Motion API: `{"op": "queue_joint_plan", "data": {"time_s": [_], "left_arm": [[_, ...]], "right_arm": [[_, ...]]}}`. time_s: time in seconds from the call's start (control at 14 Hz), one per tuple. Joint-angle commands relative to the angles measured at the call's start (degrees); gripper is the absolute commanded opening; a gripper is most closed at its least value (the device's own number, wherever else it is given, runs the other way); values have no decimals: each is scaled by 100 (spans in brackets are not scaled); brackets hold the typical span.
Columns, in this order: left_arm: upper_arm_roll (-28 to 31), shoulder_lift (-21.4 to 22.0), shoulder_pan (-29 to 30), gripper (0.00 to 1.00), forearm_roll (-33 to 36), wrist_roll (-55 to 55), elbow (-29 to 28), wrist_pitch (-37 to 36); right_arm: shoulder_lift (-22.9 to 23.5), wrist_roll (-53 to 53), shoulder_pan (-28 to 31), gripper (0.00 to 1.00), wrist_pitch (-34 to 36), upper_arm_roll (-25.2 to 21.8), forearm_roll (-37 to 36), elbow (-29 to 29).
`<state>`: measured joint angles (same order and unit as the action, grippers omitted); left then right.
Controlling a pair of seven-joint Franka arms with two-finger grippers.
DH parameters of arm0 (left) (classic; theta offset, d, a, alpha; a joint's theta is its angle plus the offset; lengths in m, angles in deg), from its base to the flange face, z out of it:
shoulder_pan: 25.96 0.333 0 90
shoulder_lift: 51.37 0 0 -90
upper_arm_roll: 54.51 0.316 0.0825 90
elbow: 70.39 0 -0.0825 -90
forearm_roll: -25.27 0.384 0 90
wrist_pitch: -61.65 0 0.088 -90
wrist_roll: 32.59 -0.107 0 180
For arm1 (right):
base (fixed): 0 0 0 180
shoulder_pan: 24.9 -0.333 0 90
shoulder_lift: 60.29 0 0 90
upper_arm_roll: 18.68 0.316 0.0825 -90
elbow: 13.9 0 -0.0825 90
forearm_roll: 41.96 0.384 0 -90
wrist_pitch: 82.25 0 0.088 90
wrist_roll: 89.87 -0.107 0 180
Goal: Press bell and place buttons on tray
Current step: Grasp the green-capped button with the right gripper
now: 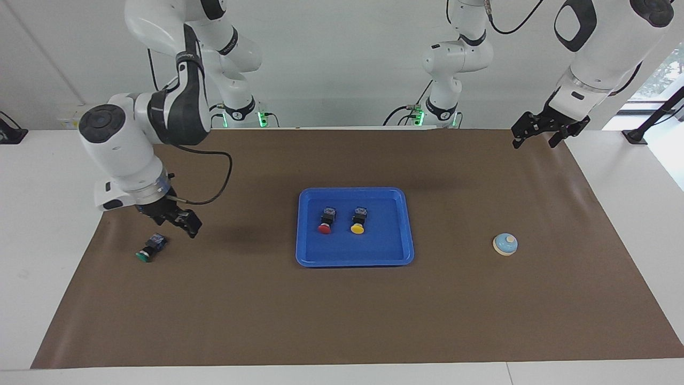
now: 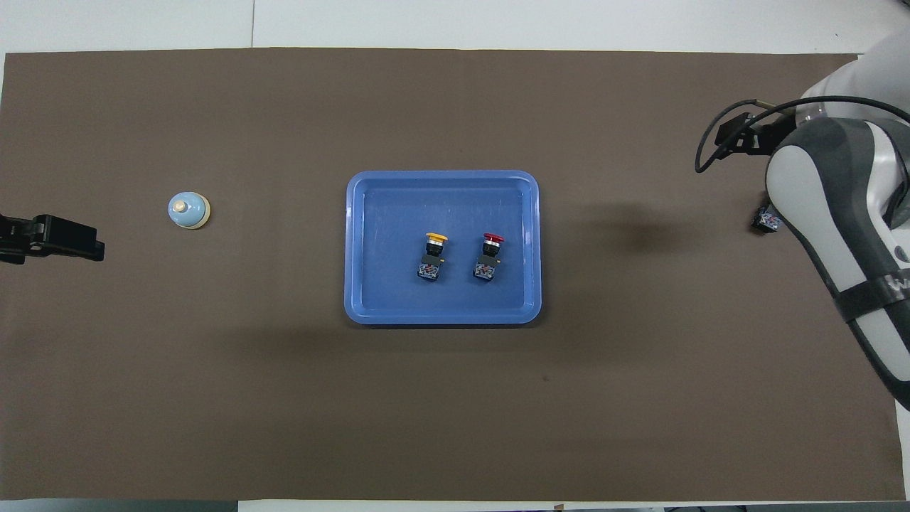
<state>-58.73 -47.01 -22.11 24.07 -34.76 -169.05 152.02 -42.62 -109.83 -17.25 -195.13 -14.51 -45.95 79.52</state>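
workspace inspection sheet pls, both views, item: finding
surface: brown mat on a white table
job's things: red button and yellow button lie in the blue tray; green button lies on the mat toward the right arm's end; bell toward the left arm's end
clutter: nothing seen
grippers: right gripper open, over the mat beside the green button, empty; left gripper open, waiting, empty
cables: black cable looping off the right wrist
surroundings: white wall
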Motion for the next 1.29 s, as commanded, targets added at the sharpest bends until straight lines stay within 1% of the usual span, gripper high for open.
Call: {"op": "queue_joint_plan", "data": {"time_s": [0.0, 0.14, 0.36, 0.5, 0.93, 1.22], "left_arm": [[1, 3, 20, 100, 6, -38, 75, -80], [1, 3, 20, 100, 6, -38, 75, -80], [1, 4, 20, 100, 6, -38, 75, -80], [1, 3, 20, 100, 6, -38, 75, -80], [1, 3, 20, 100, 6, -38, 75, -80], [1, 3, 20, 100, 6, -38, 75, -80]], "right_arm": [[-465, 466, 473, 100, -1056, 76, -110, 1210], [-545, 712, 763, 100, -1638, 84, -111, 1704], [-370, 1003, 1045, 100, -2025, 84, -111, 1829], [-151, 951, 1063, 100, -2237, 84, -111, 1838], [210, 950, 1116, 100, -2738, 84, -102, 1917], [220, 942, 1186, 100, -3046, 93, -67, 2197]]}}
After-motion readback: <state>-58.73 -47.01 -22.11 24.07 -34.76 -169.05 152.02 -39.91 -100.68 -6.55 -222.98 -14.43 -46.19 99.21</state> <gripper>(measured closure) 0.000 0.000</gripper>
